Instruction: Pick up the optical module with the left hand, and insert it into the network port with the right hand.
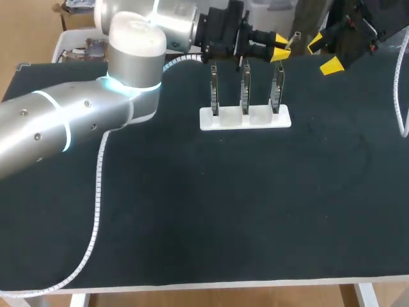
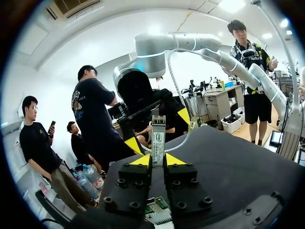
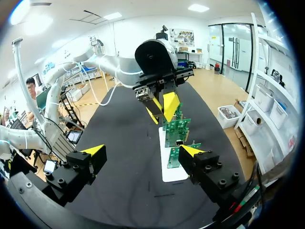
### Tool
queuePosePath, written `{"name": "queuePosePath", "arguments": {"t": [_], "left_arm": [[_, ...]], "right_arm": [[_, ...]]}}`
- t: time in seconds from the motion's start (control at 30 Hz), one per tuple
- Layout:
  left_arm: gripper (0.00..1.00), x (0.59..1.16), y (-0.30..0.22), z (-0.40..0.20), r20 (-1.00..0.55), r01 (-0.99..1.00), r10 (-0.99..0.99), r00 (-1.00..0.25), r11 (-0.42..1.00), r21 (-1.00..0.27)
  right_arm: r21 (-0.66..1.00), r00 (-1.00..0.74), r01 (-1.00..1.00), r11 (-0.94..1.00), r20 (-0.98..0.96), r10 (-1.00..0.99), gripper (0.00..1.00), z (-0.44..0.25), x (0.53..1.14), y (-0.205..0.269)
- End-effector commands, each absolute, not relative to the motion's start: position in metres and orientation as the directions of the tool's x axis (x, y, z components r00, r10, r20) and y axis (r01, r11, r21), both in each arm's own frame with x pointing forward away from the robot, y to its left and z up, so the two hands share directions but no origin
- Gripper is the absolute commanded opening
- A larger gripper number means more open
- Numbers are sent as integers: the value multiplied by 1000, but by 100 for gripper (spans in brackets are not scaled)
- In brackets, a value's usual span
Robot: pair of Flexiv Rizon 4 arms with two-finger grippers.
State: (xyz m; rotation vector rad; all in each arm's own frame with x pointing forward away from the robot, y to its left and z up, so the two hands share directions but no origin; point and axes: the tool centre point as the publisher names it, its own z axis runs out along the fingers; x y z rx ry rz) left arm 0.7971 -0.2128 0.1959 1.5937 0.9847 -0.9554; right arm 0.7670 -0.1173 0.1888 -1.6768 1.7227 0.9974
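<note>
**Optical module: held aloft near the far edge, not yet passed over**

- **Optical module** (image 2: 158,138): slim metal body, upright, with its lower end clamped between the yellow tips of the left gripper (image 1: 279,48). It is off the worktop (image 1: 192,211), near the far edge, above and just beyond the row of boards.
- **Right gripper** (image 3: 143,151): fingers spread wide and empty. It faces the left gripper toward the far right corner, near the module but not touching it.
- **White holder** (image 1: 246,119): stands near the far edge and carries three circuit boards (image 1: 245,89) upright in a row. The network port is too small to make out.
- **Hazards, as judged:**
  - Most of the module is free for a second grasp, but the fingertips may collide.
  - If the left gripper lets go too early, the module drops onto the boards.
  - A skewed regrasp would likely jam at the port and tip the light holder.
</note>
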Motion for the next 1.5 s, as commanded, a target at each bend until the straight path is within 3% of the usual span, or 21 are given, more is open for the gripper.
{"name": "queuePosePath", "arguments": {"t": [0.03,0.9,1.5], "left_arm": [[0,791,-214,191,-920,929,141,365,-118,351],[0,811,-231,187,-910,912,75,408,-91,401],[0,808,-225,186,-932,932,65,358,-84,352]], "right_arm": [[139,-86,-989,-43,-799,-596,100,189,766,-117],[139,-86,-989,-43,-799,-596,100,189,766,-117],[139,-86,-989,-43,-799,-596,100,189,766,-117]]}}
